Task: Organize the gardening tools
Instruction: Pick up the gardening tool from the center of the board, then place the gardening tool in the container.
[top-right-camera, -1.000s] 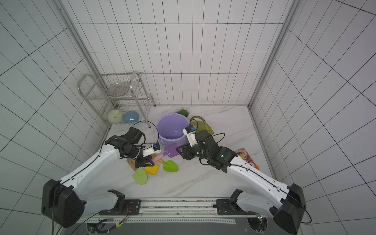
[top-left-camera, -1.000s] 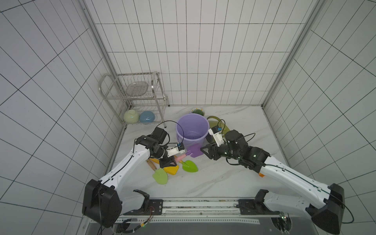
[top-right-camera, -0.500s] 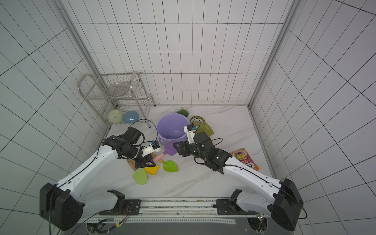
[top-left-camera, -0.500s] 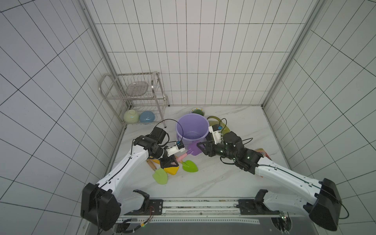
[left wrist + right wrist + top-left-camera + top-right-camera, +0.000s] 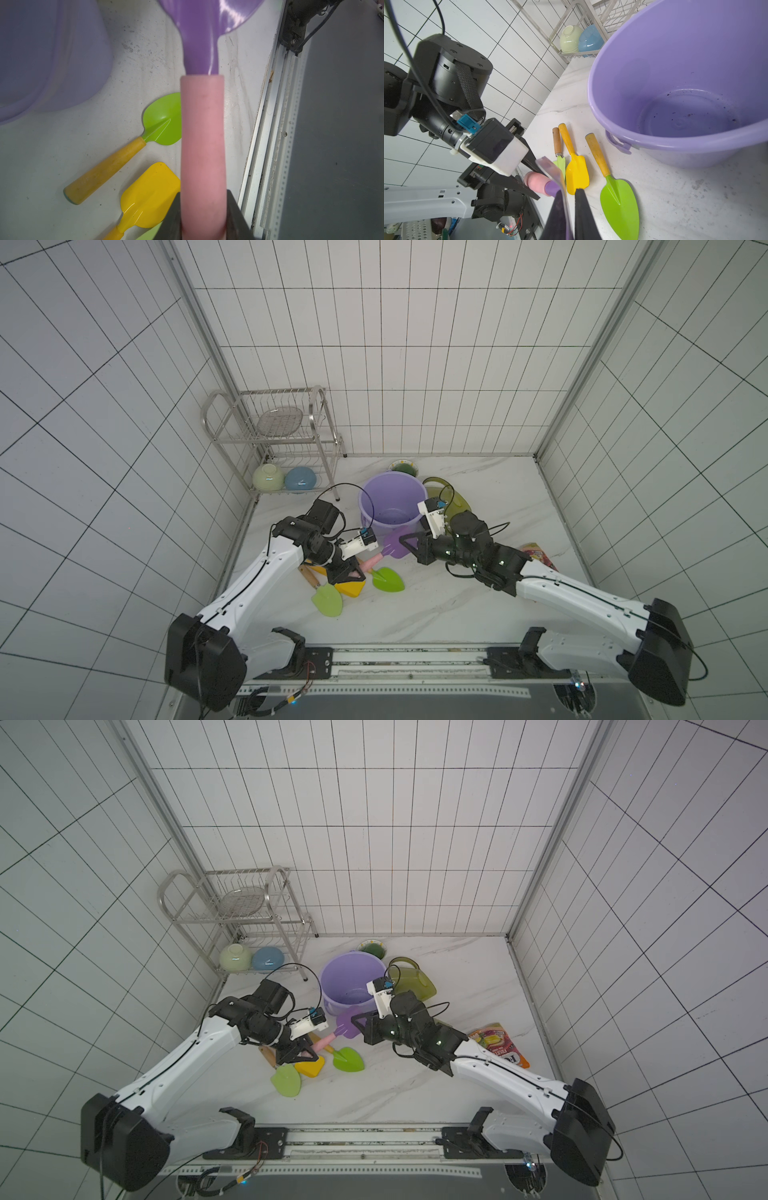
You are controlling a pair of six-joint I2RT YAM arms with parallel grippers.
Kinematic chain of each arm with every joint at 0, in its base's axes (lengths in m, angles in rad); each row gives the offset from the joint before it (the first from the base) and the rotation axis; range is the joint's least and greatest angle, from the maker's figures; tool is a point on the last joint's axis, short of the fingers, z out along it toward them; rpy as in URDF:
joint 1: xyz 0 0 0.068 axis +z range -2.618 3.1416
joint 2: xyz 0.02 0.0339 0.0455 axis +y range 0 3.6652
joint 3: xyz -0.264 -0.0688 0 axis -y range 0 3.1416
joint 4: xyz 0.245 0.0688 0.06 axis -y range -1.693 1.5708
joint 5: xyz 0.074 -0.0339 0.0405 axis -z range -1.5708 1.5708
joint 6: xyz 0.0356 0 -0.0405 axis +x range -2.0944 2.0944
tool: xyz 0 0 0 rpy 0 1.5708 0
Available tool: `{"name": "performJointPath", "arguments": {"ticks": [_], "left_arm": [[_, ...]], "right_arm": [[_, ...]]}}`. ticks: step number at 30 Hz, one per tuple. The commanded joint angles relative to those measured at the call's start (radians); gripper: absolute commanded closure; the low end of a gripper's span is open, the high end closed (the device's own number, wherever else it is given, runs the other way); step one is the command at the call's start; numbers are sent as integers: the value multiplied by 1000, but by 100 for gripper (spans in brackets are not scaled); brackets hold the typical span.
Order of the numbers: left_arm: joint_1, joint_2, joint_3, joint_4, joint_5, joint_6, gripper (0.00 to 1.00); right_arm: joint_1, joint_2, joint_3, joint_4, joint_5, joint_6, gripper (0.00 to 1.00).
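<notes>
The watering can point(image 5: 460, 499) is half hidden behind the bucket point(image 5: 390, 489) and the right arm. The purple trowel point(image 5: 392, 549) spans between both tools beside the bucket. Its pink handle is clamped in the left tool point(image 5: 203, 200), and its blade is pinched edge-on by the right tool point(image 5: 569, 193).

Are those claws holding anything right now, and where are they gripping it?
Both hold the purple trowel: the left gripper is clamped on its pink handle, and the right gripper pinches the edge of its purple blade.
</notes>
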Motion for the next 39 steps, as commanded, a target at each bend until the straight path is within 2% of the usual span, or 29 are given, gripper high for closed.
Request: {"name": "performJointPath", "arguments": {"ticks": [1,2,3,5,6,8,12,17,22,27,33,39], "left_arm": [[2,-22,25,27,0,17,100],[1,-24,25,31,-9,16,98],[1,-24,25,35,-18,15,89],[1,-25,28,42,-41,11,59],[1,-26,29,45,-59,11,49],[3,-31,33,52,-98,11,39],[32,-50,48,54,-140,18,29],[57,-57,75,21,-171,57,27],[57,-58,63,23,-206,77,27],[54,-57,40,42,-236,85,27],[39,-52,9,76,-293,96,27],[24,-43,-36,129,-354,103,28]], "right_arm": [[7,-29,21,-28,30,-8,100],[6,-32,26,-36,33,-13,100],[6,-34,32,-46,36,-21,100],[4,-41,49,-76,46,-40,100],[3,-46,64,-98,50,-53,100],[-4,-54,101,-155,65,-84,100],[-45,-63,191,-302,115,-143,100],[-148,-56,330,-454,133,-191,100],[-233,29,521,-589,171,-239,100],[-232,172,726,-715,274,-310,100],[-195,344,879,-780,438,-377,100],[-183,476,947,-792,436,-388,100]]}}
